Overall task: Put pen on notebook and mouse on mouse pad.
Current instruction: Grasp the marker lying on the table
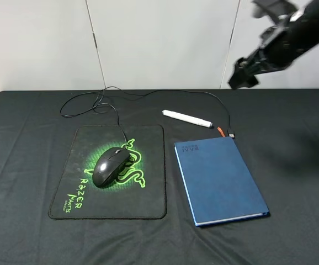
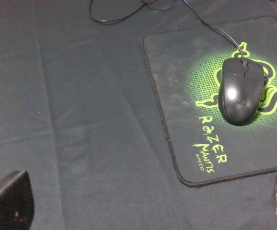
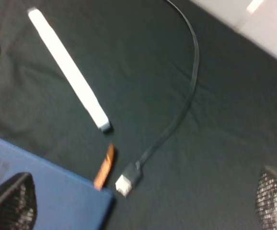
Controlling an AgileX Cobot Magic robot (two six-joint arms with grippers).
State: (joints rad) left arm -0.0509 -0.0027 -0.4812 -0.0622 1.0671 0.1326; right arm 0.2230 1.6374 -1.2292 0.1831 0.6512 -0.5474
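Note:
The glossy black mouse (image 1: 111, 165) rests on the green logo of the black mouse pad (image 1: 148, 201), its cable (image 1: 93, 102) looping toward the table's back. The white pen (image 1: 187, 118) lies on the cloth just behind the blue notebook (image 1: 220, 179), apart from it. My right gripper (image 1: 241, 76) hangs high at the back right, above the pen; in its wrist view the fingers (image 3: 9, 201) stand wide apart, open and empty, over the pen (image 3: 66, 67) and notebook corner (image 3: 33, 191). My left gripper (image 2: 143, 211) is open and empty, left of the mouse (image 2: 241, 91) and pad (image 2: 177, 120).
A black cloth covers the table (image 1: 292, 165). The mouse cable ends in a USB plug (image 3: 128, 178) beside the notebook's orange ribbon (image 3: 105, 165). A white panelled wall (image 1: 159, 38) stands behind. The left arm is out of the exterior view.

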